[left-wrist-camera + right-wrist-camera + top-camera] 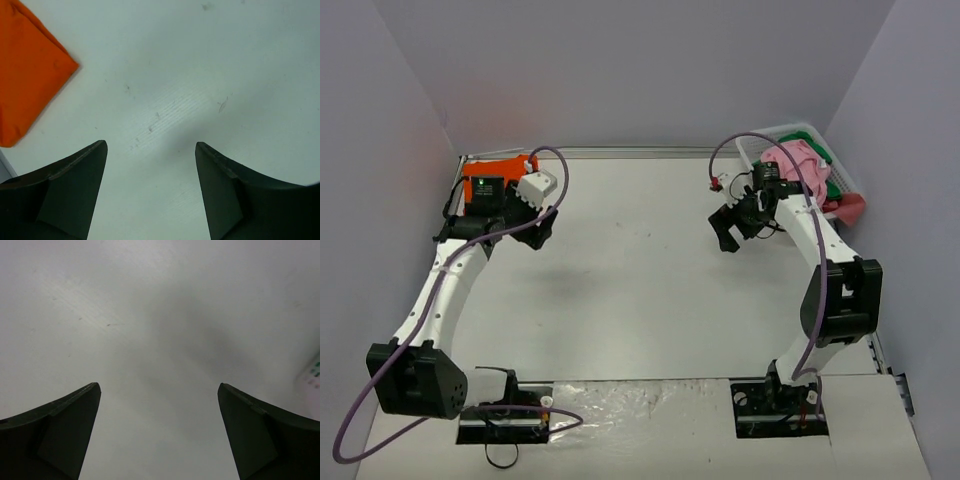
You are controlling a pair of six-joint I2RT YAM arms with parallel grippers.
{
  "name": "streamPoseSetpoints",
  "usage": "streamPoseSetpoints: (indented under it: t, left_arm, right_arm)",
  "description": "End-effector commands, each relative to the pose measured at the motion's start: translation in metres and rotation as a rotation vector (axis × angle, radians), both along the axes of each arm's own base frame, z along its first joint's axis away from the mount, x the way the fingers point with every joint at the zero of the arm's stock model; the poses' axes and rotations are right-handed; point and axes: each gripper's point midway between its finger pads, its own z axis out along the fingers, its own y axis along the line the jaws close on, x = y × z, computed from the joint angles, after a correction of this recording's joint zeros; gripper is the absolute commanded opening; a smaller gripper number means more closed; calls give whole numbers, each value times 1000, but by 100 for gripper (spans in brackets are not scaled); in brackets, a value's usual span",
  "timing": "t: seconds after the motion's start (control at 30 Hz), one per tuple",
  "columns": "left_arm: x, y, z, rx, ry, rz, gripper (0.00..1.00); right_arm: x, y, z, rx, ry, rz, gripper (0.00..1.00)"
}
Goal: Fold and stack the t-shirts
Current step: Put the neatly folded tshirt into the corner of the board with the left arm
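Observation:
A folded orange t-shirt (503,168) lies in the far left corner of the table; the left wrist view shows one corner of this orange t-shirt (30,75) at upper left. My left gripper (540,226) hangs just right of it, apart from the cloth. In its own view the left gripper (150,150) is open over bare table. A pink t-shirt (800,160) and a green t-shirt (831,184) lie bunched in the white basket (768,146) at far right. My right gripper (730,236) hovers left of the basket, and the right gripper (159,390) is open and empty.
Grey walls close in the table on the left, back and right. A dark red cloth (850,207) hangs at the basket's near right side. A corner of the basket (313,371) shows at the right edge of the right wrist view. The arm bases (505,412) sit at the near edge.

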Motion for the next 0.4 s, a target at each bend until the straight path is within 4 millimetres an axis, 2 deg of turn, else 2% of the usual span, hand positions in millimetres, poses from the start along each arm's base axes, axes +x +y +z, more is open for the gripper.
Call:
streamPoseSetpoints:
  t: [0.0,0.03,0.13,0.2,0.27,0.37]
  left_arm:
    - [-1,17,-22,45,9,55,70]
    - [-4,16,-30,38,32,61,70]
    - [-11,11,-60,8,116,108,70]
    - [-19,9,-81,-6,174,105,70]
    - [-20,15,-87,33,172,105,70]
    - [-19,19,-83,48,159,123,70]
  right_arm:
    - [52,-4,44,-150,-260,-131,100]
    - [61,-2,57,-141,-315,-139,100]
    - [82,-6,100,-104,-458,-311,100]
    - [88,-12,128,-89,-517,-377,100]
    - [84,-20,140,-82,-551,-403,100]
    - [81,-33,158,-16,-629,-472,100]
